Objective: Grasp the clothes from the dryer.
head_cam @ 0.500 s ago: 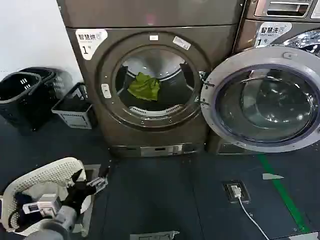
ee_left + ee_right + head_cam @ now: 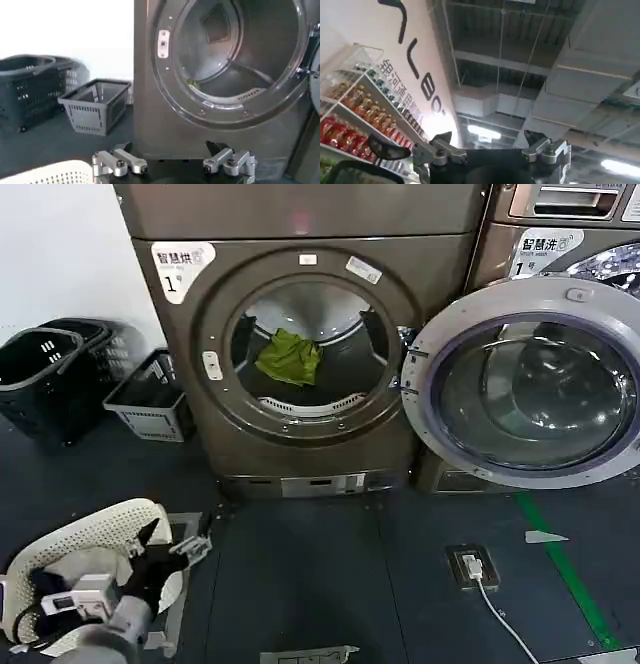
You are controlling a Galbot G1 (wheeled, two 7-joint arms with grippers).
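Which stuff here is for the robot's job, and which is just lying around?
For the job:
- the clothes
- the dryer, door open
- left end effector, open, low by the floor

Just lying around:
- dark baskets
- grey crate
- white basket
- neighbouring machine

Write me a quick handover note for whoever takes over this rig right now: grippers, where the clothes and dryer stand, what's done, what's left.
Left gripper: open and empty, low at the robot's left above the white basket, well short of the dryer.
Right gripper: open and empty, pointed up toward the ceiling, away from the work.
The clothes: olive-green cloth lying inside the drum, toward the back, untouched.
The dryer door is swung fully open to the right, so the mouth is free.
Done: nothing grasped so far.
Left: bring the left gripper into the drum mouth, close on the cloth, draw it out.
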